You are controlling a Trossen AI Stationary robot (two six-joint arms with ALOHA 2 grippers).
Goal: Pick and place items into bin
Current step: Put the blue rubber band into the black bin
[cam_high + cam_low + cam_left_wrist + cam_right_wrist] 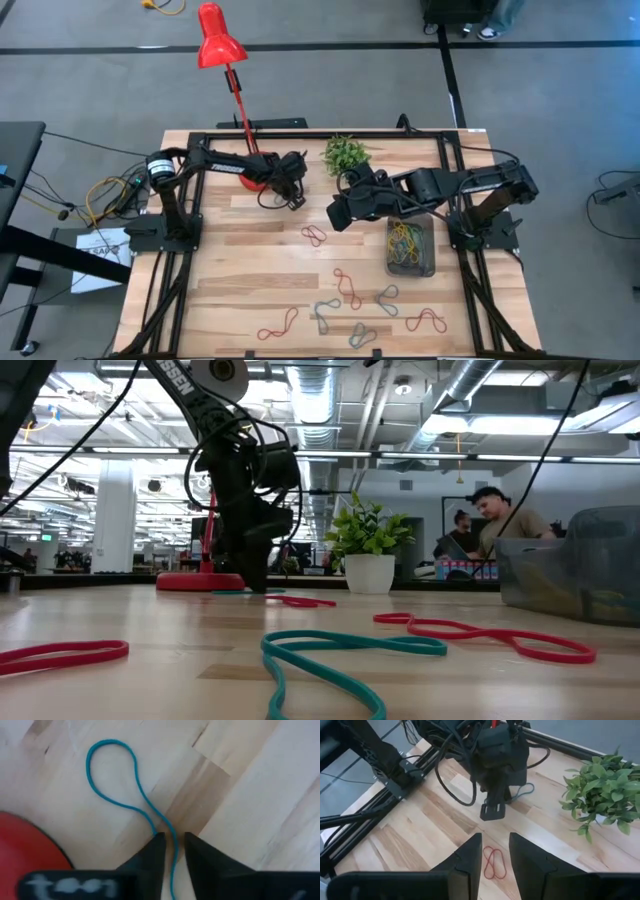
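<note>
A teal band (112, 775) lies flat on the wood beside the red lamp's base (25, 842). My left gripper (174, 844) points steeply down at it. Its two fingers stand a narrow gap apart, with the band's near strand (172, 836) running between them. My right gripper (495, 845) hangs open in the air over mid-table, above a red band (493, 862). The dark see-through bin (411, 248) stands at the right and holds several bands. More red and grey-blue bands (350, 290) lie scattered toward the near edge. My left gripper comes at the teal band from above, slanting, one fingertip (156, 845) on each side of the strand (172, 836). Whether the fingertips touch the strand I cannot tell. The band lies flat on the table, its loop end (112, 750) stretched away from the fingers.
The red lamp (218, 40) rises from its round base (255, 178) right beside my left gripper. A small potted plant (346, 152) stands at the far middle. Black frame rails run along the table's edges. People sit in the room beyond the table (490, 520).
</note>
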